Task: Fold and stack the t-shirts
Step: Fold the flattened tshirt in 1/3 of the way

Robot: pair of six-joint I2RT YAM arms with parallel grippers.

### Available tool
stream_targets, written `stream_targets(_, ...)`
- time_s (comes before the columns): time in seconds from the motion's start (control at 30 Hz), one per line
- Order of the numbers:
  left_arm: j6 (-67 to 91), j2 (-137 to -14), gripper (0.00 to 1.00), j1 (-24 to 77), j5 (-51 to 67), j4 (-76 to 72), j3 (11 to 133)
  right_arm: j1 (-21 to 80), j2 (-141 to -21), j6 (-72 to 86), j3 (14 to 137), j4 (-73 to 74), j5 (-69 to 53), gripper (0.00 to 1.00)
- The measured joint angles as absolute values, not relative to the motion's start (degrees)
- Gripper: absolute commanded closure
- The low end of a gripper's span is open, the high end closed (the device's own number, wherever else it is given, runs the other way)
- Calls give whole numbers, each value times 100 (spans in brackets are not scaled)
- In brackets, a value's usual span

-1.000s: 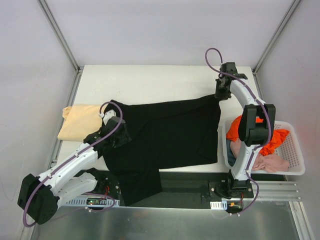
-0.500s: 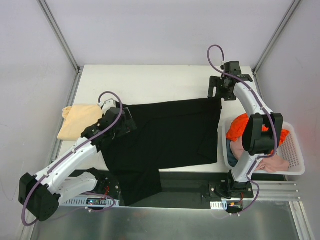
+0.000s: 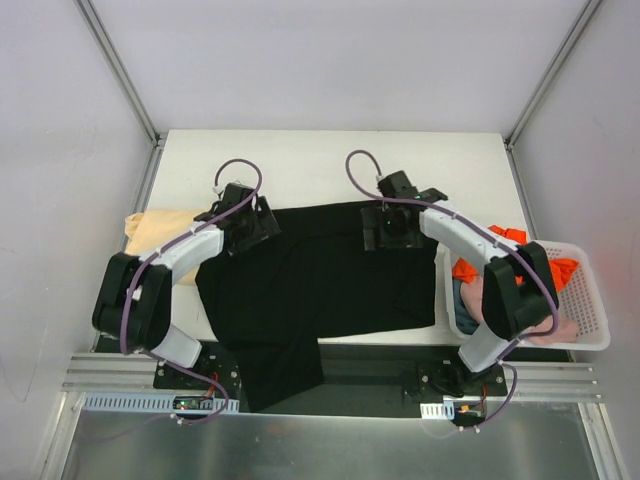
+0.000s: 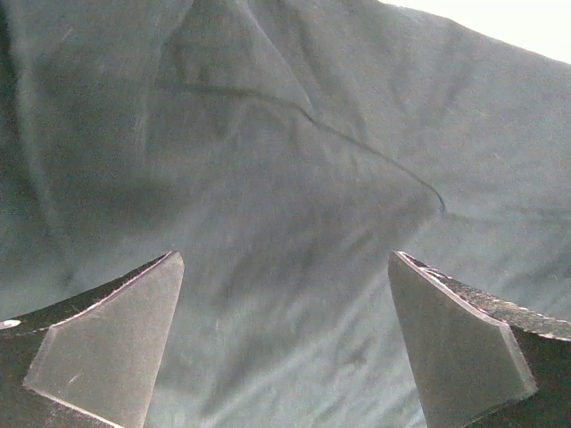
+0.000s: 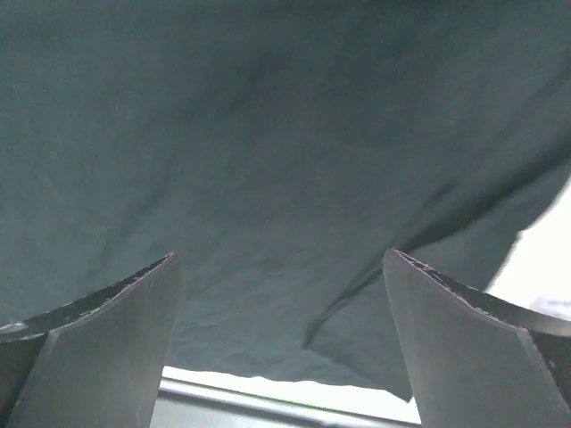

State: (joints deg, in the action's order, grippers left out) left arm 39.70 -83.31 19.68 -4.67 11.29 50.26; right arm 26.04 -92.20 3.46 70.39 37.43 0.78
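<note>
Two grippers released: your left gripper (image 3: 244, 224) and right gripper (image 3: 384, 231) hang over the black t-shirt (image 3: 320, 285) lying on the tabletop (image 3: 300, 165), jaws wide, holding nothing

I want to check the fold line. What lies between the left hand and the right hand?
Only the black t-shirt: in the top view its cloth fills the whole stretch between the open left hand and the open right hand.
</note>
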Motion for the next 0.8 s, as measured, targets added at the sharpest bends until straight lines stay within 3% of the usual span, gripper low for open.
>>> stream_targets(0.2,3905,-9198,1,1658,51,827,5205,3144,-9922,781,6973,3972,384,3)
stream_targets(0.4,3826,-9336,1,1546,244,735,5214,3144,-9828,1057,6348,4237,794,1)
stream_targets(0.8,3780,-9177,1,1529,239,670,5081,3846,-9159,1597,5487,4689,1017,43)
